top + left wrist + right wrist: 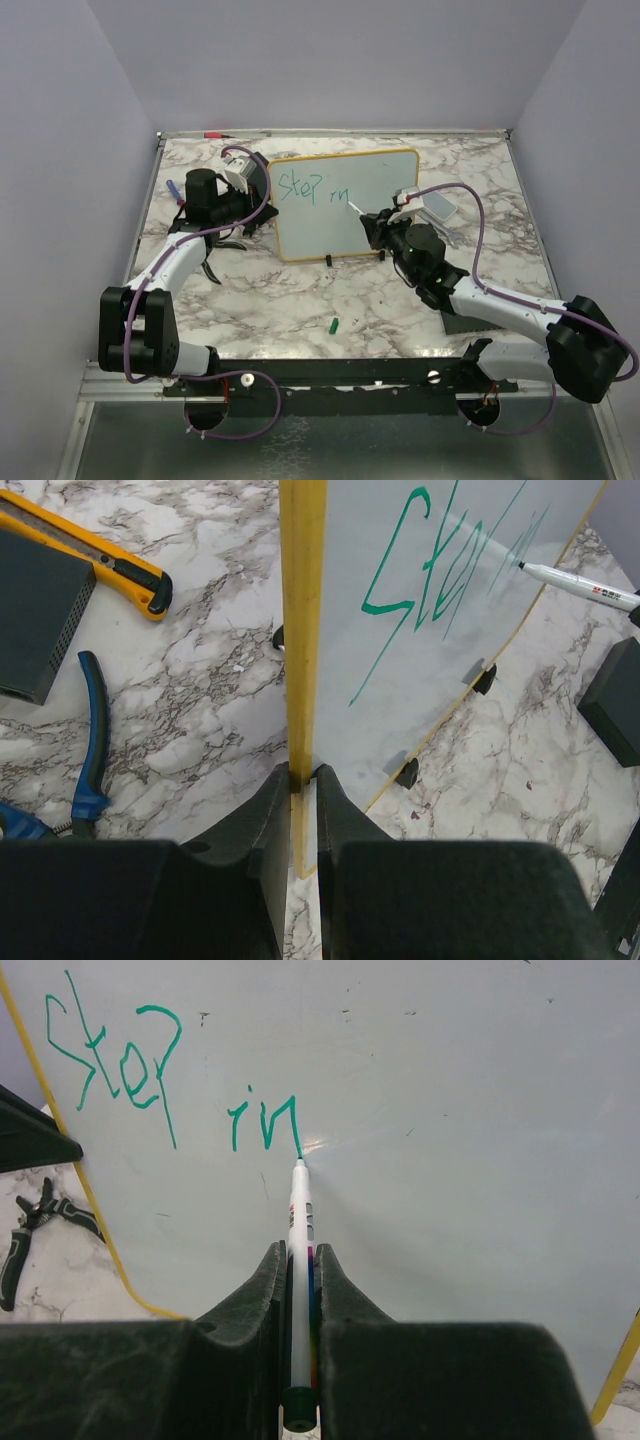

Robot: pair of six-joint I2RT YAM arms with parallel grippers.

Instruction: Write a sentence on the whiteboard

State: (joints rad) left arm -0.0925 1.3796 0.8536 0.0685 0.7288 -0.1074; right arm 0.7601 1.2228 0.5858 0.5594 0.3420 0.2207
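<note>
Rightward, bare whiteboard [480, 1110] btwn marker [300, 1225] & frame [616, 1380].

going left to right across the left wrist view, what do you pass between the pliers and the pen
blue-handled pliers -> yellow frame of the whiteboard -> green writing -> marker

The whiteboard [320, 225] is blocking the middle; pliers [92, 730] and a utility knife [110, 565] are crowding its left, leaving the marble tabletop [280, 300] open nearer, around a green cap [333, 325].
</note>
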